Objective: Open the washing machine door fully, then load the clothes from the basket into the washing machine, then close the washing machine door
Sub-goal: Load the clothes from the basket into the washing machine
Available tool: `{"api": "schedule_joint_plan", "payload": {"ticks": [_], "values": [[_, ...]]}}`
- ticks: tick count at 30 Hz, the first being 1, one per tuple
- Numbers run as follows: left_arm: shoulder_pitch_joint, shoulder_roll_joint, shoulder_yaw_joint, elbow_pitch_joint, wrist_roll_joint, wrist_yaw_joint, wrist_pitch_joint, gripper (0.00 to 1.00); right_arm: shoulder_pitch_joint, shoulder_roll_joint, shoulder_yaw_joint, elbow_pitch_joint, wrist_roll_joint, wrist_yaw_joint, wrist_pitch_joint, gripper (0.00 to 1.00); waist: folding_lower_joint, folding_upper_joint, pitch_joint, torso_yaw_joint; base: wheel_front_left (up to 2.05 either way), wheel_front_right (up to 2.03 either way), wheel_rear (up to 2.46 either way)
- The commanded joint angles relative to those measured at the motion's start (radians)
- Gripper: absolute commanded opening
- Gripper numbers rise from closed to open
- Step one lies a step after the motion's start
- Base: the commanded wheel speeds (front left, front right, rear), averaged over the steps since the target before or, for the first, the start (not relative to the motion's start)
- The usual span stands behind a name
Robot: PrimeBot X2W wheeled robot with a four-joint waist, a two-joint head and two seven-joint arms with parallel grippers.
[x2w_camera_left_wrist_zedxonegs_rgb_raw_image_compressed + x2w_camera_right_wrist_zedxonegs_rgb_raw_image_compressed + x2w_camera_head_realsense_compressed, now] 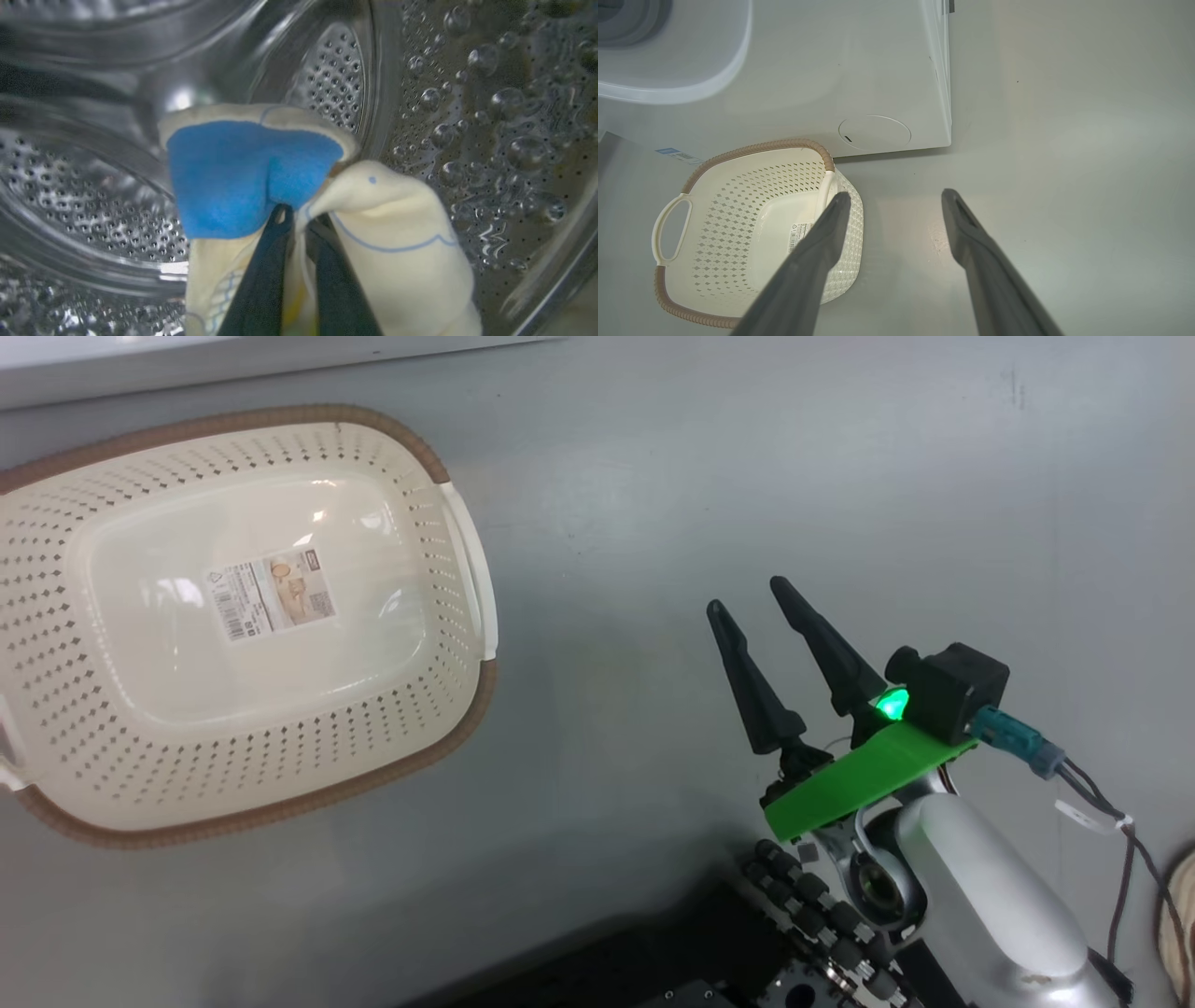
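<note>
Inside the washing machine's perforated steel drum (pixel 93 205), my left gripper (pixel 299 221) is shut on the clothes (pixel 387 224), a pale yellow cloth with a bright blue patch (pixel 233 172) bunched over the fingertips. The cream basket (pixel 233 616) lies on the grey floor at the left of the head view with nothing in it, its label sticker (pixel 271 593) showing on the bottom. It shows again in the right wrist view as the basket (pixel 738 224), just in front of the white washing machine (pixel 859 74). My right gripper (pixel 752 593) hangs open over bare floor to the basket's right, and its own view shows the gripper (pixel 896 198) with nothing between the fingers. The door is out of view.
Grey floor (pixel 794 457) spreads around the basket and right arm. The washer's lower front has a round service flap (pixel 874 132) and a blue label (pixel 668 151). A cable (pixel 1102 803) trails from the right wrist camera. The robot's dark base (pixel 672 961) sits at the bottom.
</note>
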Motion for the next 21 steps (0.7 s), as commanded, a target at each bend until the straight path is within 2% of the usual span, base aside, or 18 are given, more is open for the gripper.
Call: {"api": "schedule_joint_plan", "payload": {"ticks": [1,4,5,6,7,14,21], "values": [[-0.060,0.038,-0.006,-0.041,0.032,0.011,-0.024,0.00,0.039,-0.002,0.019,-0.013,0.007,-0.003,-0.007,1.00,-0.0001,0.0000,-0.009,-0.002,0.00,0.00,0.00],[-0.059,0.044,0.004,-0.020,0.024,0.015,-0.030,0.00,0.039,-0.002,0.024,-0.009,0.008,-0.003,-0.007,1.00,-0.0001,0.0000,-0.015,-0.006,0.00,0.00,0.00],[-0.060,0.046,0.007,-0.006,0.021,0.015,-0.032,0.15,0.038,-0.003,0.025,-0.008,0.009,-0.003,-0.007,1.00,-0.0001,0.0000,-0.017,-0.007,0.00,0.00,0.00],[-0.054,0.046,0.018,0.018,0.008,0.016,-0.033,0.39,0.037,-0.003,0.026,-0.006,0.010,-0.003,-0.007,1.00,-0.0001,0.0000,-0.022,-0.009,0.00,0.00,0.00],[-0.050,0.042,0.025,0.038,-0.004,0.015,-0.033,1.00,0.037,-0.005,0.026,-0.005,0.009,-0.003,-0.007,1.00,-0.0001,0.0000,-0.025,-0.008,0.00,0.00,0.00],[-0.038,0.003,0.026,0.175,-0.052,0.006,0.014,1.00,0.036,-0.014,0.014,-0.001,0.010,-0.003,-0.007,1.00,-0.0001,0.0000,-0.049,0.008,0.00,0.00,0.00],[-0.012,-0.041,0.042,0.266,-0.097,0.022,0.083,1.00,0.032,-0.019,0.002,-0.002,0.009,-0.003,-0.007,1.00,-0.0001,0.0000,-0.080,0.025,0.00,0.00,0.00]]}}
